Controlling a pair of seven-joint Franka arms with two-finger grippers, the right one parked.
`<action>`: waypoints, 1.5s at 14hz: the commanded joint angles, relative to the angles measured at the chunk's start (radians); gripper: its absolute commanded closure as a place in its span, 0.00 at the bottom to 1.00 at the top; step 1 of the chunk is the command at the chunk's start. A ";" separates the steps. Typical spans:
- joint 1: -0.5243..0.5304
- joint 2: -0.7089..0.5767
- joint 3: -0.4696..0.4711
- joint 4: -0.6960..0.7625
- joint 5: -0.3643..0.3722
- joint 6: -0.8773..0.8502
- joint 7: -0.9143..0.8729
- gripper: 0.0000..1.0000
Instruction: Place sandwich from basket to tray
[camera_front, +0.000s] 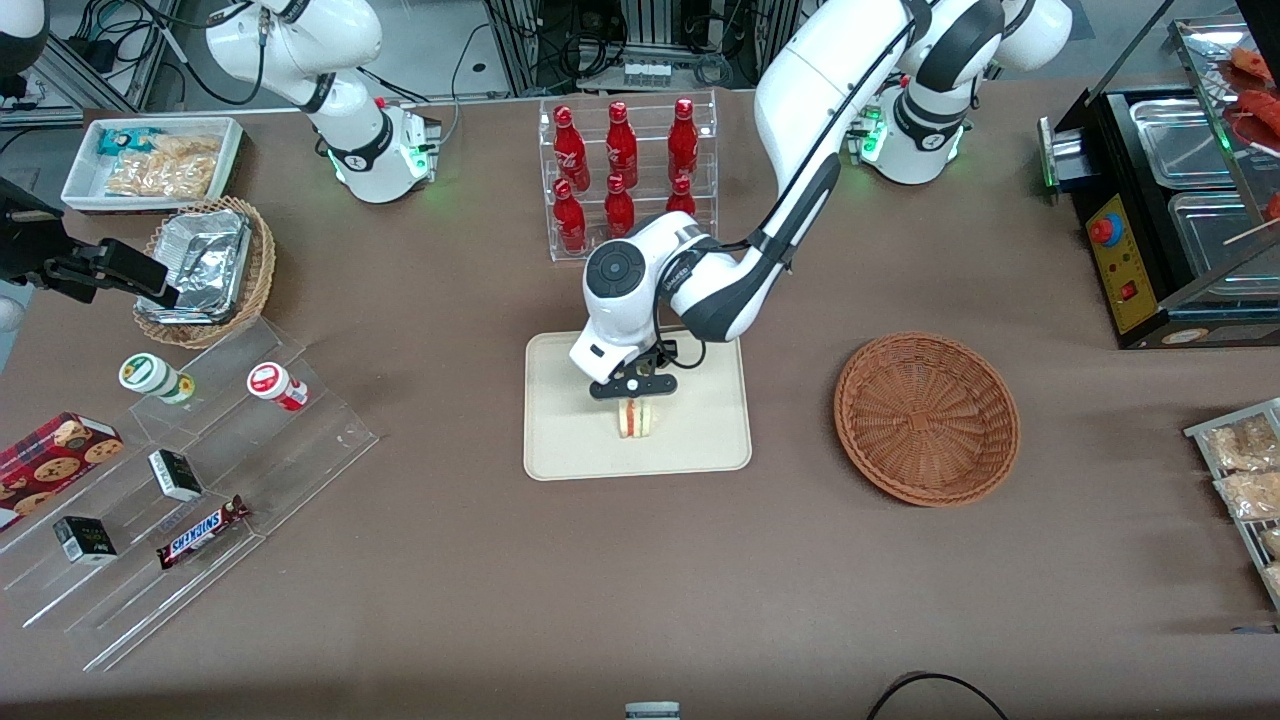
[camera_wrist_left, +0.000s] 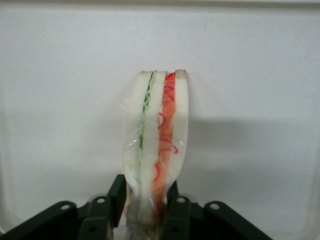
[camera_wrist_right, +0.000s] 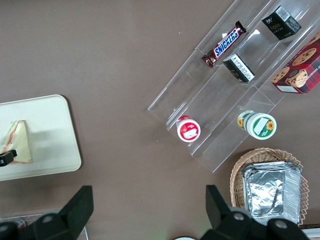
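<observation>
The sandwich (camera_front: 636, 419) is a white bread wedge with pink-orange and green layers. It is on edge over the middle of the cream tray (camera_front: 560, 450). My left gripper (camera_front: 636, 393) is directly above it and is shut on its upper end. In the left wrist view both black fingers (camera_wrist_left: 118, 193) have the sandwich (camera_wrist_left: 156, 125) between them. Whether the sandwich touches the tray I cannot tell. The reddish-brown basket (camera_front: 927, 417) sits bare beside the tray, toward the working arm's end. The right wrist view also shows the sandwich (camera_wrist_right: 17, 142) and the tray (camera_wrist_right: 55, 135).
A clear rack of red bottles (camera_front: 625, 170) stands farther from the front camera than the tray. Acrylic steps with snacks (camera_front: 190, 480), a tan wicker basket with foil (camera_front: 205, 270) and a white bin (camera_front: 150, 160) lie toward the parked arm's end. A black food warmer (camera_front: 1170, 200) stands at the working arm's end.
</observation>
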 joint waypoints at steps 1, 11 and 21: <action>-0.005 -0.024 0.009 0.026 0.005 -0.014 -0.029 0.00; 0.128 -0.448 0.136 -0.052 -0.007 -0.420 -0.127 0.00; 0.502 -0.711 0.139 -0.133 -0.061 -0.755 0.478 0.00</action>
